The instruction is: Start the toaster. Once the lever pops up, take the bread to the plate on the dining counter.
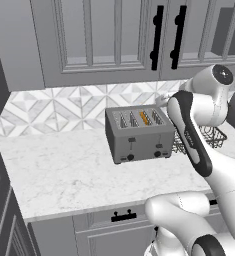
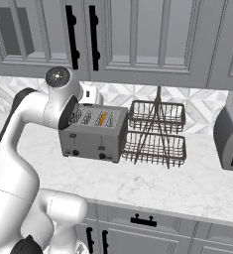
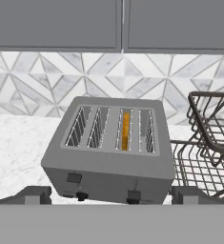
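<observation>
The grey four-slot toaster (image 1: 139,134) (image 2: 93,131) (image 3: 108,147) stands on the marble worktop by the tiled wall. The orange-tan bread (image 3: 125,131) (image 1: 145,118) (image 2: 102,118) sits deep in its third slot from the left. On the front face, the right lever (image 3: 133,194) looks lower than the left lever (image 3: 74,177). My gripper (image 3: 111,196) hovers in front of and above the toaster. It is open, with its fingertips (image 3: 32,194) wide apart and nothing between them. The plate and the dining counter are out of view.
A two-tier dark wire basket rack (image 2: 155,134) (image 3: 211,143) stands right beside the toaster's right side. A grey appliance (image 2: 232,136) sits further right. Grey wall cabinets (image 2: 138,39) hang overhead. Bare marble (image 1: 59,170) stretches left of and in front of the toaster.
</observation>
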Robot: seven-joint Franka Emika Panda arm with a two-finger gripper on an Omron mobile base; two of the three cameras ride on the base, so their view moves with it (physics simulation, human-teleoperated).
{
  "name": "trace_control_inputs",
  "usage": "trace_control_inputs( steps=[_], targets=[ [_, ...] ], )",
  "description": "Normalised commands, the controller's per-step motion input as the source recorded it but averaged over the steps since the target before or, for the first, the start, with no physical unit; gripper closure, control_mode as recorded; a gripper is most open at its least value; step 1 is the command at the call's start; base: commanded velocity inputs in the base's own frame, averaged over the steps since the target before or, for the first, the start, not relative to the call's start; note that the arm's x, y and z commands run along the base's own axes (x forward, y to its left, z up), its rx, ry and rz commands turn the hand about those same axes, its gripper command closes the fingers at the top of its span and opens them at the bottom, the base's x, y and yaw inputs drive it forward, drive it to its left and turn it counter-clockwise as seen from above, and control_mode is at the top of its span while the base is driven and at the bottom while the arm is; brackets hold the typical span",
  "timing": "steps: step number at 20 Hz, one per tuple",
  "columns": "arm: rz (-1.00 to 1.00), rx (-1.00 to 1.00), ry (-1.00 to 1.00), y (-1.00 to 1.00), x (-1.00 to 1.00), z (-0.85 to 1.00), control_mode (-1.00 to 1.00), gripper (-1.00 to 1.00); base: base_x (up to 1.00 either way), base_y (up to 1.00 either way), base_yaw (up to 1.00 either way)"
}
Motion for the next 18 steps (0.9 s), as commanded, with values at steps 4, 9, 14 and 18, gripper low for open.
trace_control_inputs(
  steps=[4,9,14,18],
  targets=[
    [0.0,0.0,0.0,0.0,0.0,0.0,-1.0,-1.0,0.0,0.0,0.0],
    [0.0,0.0,0.0,0.0,0.0,0.0,-1.0,-1.0,0.0,0.0,0.0],
    [0.0,0.0,0.0,0.0,0.0,0.0,-1.0,-1.0,0.0,0.0,0.0],
    [0.0,0.0,0.0,0.0,0.0,0.0,-1.0,-1.0,0.0,0.0,0.0]
  ],
)
